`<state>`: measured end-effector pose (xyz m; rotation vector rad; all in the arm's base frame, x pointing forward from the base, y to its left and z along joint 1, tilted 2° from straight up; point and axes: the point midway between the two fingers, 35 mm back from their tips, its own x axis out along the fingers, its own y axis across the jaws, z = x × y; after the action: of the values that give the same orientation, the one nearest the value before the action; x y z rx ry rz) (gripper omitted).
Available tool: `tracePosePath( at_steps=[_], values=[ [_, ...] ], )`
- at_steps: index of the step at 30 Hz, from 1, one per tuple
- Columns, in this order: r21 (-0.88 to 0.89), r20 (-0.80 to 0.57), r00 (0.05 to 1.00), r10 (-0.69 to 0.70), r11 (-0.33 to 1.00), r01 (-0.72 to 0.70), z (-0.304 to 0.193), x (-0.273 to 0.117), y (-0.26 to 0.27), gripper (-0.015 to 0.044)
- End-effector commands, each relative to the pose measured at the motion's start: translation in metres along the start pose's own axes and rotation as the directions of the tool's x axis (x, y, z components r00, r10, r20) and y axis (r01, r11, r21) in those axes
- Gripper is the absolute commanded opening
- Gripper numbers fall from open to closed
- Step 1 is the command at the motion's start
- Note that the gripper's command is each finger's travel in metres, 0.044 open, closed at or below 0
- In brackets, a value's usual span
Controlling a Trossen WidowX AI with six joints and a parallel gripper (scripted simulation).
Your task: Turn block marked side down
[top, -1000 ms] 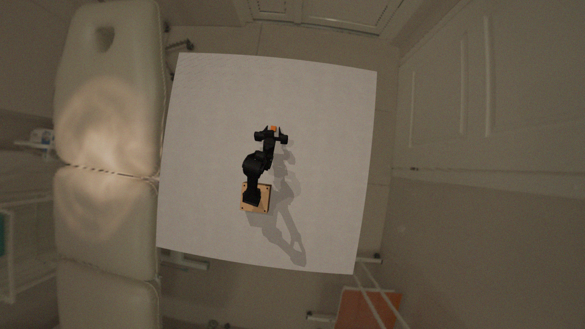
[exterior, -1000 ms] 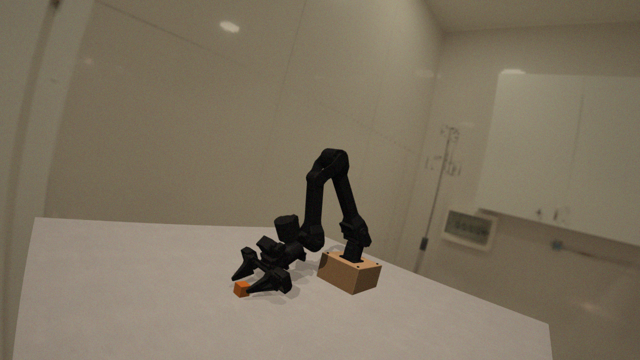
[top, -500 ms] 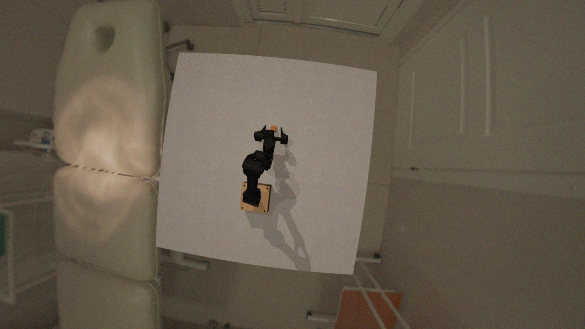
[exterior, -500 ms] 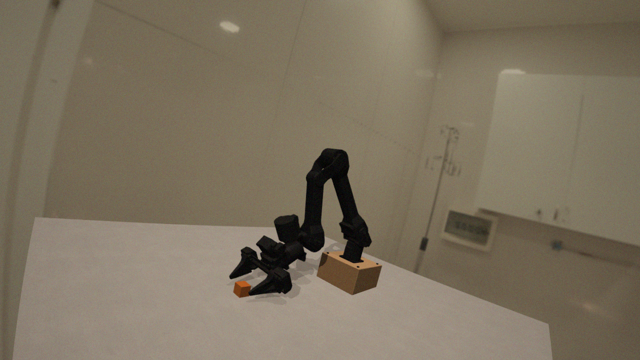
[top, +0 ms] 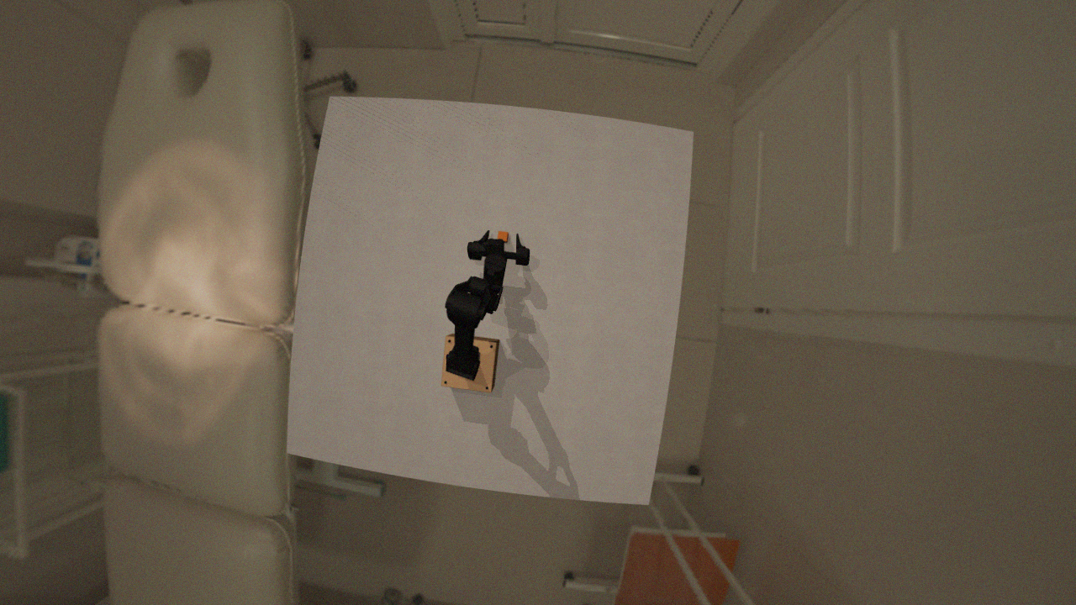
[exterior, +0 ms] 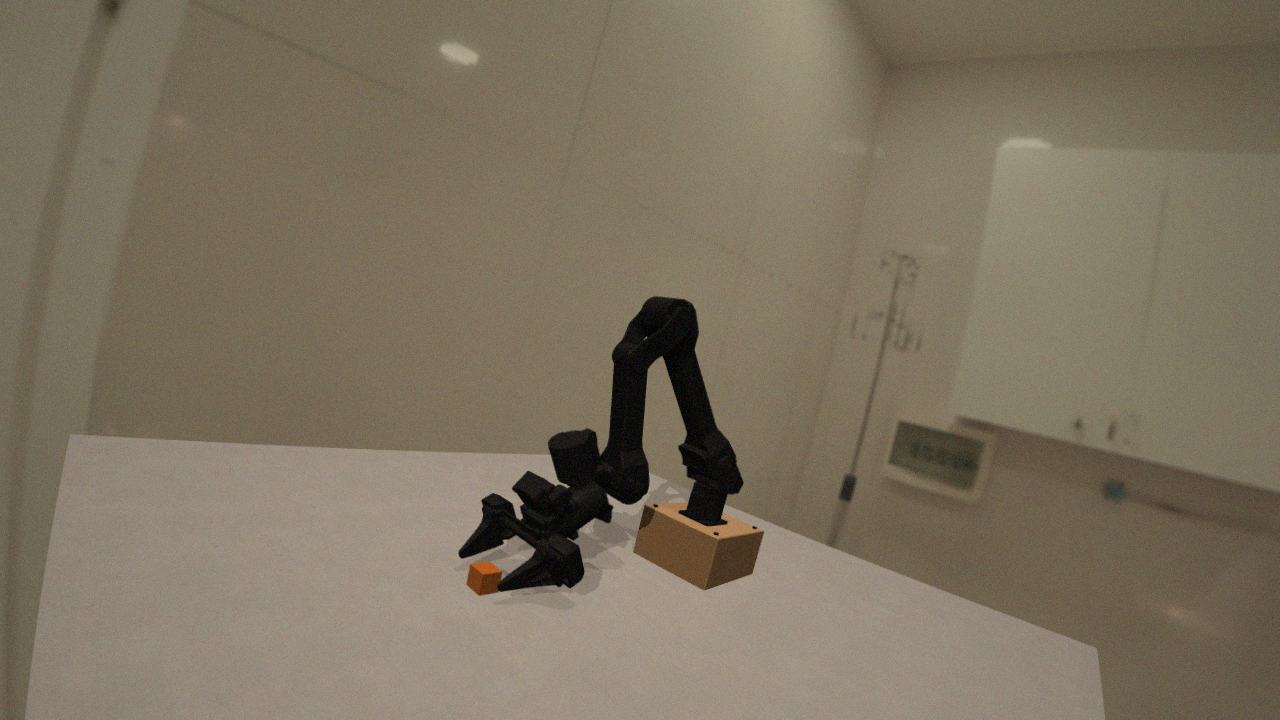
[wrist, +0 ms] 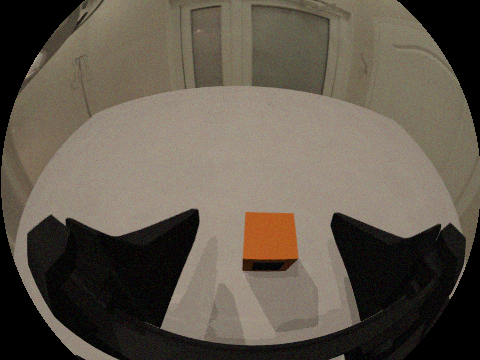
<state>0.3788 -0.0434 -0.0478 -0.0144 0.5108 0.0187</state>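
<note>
The orange block [top: 502,236] [exterior: 484,578] [wrist: 270,235] rests flat on the white table [top: 602,225] [exterior: 268,644] [wrist: 240,140]. Its top is plain orange. The dark square mark [wrist: 268,265] is on the upright side that faces back toward the gripper and arm, and it shows foreshortened in the wrist view. My gripper [top: 502,234] [exterior: 480,571] [wrist: 265,214] is wide open and low over the table. The fingers stand on either side of the block with gaps between, and nothing is held. The block's underside is hidden.
The arm's wooden base block [top: 483,372] [exterior: 675,546] stands on the table behind the gripper. Arm shadows fall across the table beside it. A pale padded couch [top: 195,225] lies beyond the table's left edge in the top view.
</note>
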Motion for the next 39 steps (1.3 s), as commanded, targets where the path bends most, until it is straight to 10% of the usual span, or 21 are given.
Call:
tracePosePath(
  at_steps=[1,23,39],
  values=[
    [0.006,0.001,1.0,0.003,1.0,-0.003,0.0,0.0,0.0,0.044],
    [0.005,-0.5,0.866,0.005,1.0,-0.003,0.053,-0.05,0.0,0.044],
    [0.005,-0.506,0.862,0.005,1.0,-0.003,0.053,-0.05,0.0,0.044]
  ],
)
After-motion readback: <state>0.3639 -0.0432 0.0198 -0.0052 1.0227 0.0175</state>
